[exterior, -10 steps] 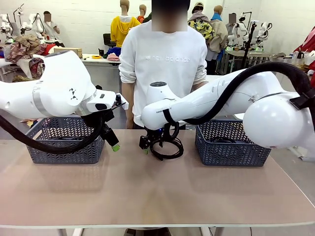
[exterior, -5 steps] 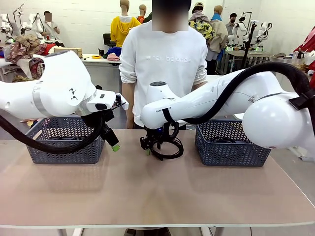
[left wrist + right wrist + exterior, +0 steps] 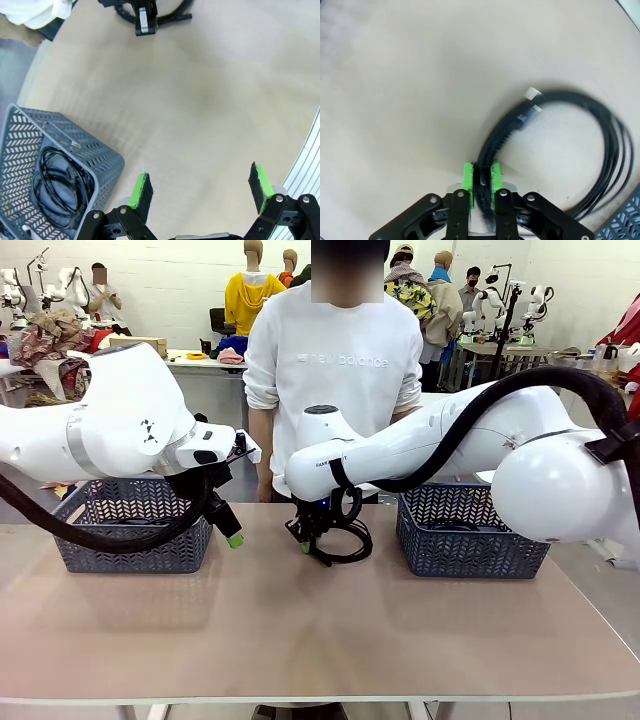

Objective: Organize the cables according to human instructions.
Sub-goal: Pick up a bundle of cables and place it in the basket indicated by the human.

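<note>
Your right gripper [image 3: 482,186] is pinched on the left side of the coiled cable [image 3: 570,150], which lies at the table's [image 3: 300,640] far middle in front of the person [image 3: 335,370]. Lift straight up and slowly, so the loops hang together (they look loose). Your left gripper [image 3: 200,192] hangs spread and empty beside the left basket [image 3: 100,155], which holds another cable [image 3: 57,185].

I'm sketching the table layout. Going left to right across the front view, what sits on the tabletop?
Left grey basket → left gripper, open, above the table → cable coil gripped by the right gripper → right grey basket.
</note>
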Controlling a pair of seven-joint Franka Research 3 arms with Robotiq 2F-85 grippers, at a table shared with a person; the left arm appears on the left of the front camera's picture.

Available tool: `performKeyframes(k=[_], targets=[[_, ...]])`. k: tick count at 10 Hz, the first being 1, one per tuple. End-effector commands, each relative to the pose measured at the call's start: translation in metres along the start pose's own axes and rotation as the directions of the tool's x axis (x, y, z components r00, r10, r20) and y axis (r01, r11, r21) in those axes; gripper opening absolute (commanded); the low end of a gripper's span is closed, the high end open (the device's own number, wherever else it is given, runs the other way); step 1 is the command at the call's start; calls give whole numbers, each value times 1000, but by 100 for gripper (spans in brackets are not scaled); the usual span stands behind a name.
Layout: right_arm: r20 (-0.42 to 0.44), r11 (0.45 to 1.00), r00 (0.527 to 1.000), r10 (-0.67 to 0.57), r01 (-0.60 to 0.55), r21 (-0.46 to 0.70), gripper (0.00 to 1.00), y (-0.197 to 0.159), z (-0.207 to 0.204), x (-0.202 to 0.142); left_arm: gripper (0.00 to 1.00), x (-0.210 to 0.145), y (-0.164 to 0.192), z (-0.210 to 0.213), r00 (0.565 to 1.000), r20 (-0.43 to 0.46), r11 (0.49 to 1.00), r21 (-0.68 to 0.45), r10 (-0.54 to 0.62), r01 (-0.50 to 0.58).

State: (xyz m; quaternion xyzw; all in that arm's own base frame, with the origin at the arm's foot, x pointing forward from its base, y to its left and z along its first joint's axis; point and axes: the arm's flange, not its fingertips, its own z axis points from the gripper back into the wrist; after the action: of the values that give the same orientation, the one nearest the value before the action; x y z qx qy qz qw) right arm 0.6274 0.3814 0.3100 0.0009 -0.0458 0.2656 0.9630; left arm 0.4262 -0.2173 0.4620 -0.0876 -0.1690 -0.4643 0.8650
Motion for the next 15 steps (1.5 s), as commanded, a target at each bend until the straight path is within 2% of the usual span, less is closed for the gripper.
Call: performKeyframes(k=[1, 4, 5, 7, 9, 11, 13, 15], targets=[[2, 999, 1000, 8, -8, 37, 0, -3, 7, 3, 100, -2, 1, 1, 1000, 0, 1000, 4, 8, -8], [4, 996, 1000, -5, 5, 84, 0, -7, 14, -2, 100, -2, 1, 1, 1000, 0, 1000, 4, 8, -8], [13, 997, 1000, 13, -14, 77, 0, -9, 33, -9, 100, -2, 1, 1, 1000, 0, 1000, 4, 8, -8], [8, 980, 985, 171, -171, 98, 0, -13, 80, -25, 100, -2, 1, 1, 1000, 0, 1000, 4, 8, -8], [-17, 919, 926, 377, -372, 133, 0, -15, 121, -40, 100, -2, 1, 1, 1000, 0, 1000, 4, 8, -8], [-45, 813, 822, 568, -552, 187, 0, -24, 156, -61, 100, -2, 1, 1, 1000, 0, 1000, 4, 8, -8], [-55, 745, 750, 660, -643, 176, 0, -47, 179, -90, 100, -2, 1, 1, 1000, 0, 1000, 4, 8, -8], [-30, 664, 666, 745, -737, 124, 0, -71, 192, -122, 100, -2, 1, 1, 1000, 0, 1000, 4, 8, -8]])
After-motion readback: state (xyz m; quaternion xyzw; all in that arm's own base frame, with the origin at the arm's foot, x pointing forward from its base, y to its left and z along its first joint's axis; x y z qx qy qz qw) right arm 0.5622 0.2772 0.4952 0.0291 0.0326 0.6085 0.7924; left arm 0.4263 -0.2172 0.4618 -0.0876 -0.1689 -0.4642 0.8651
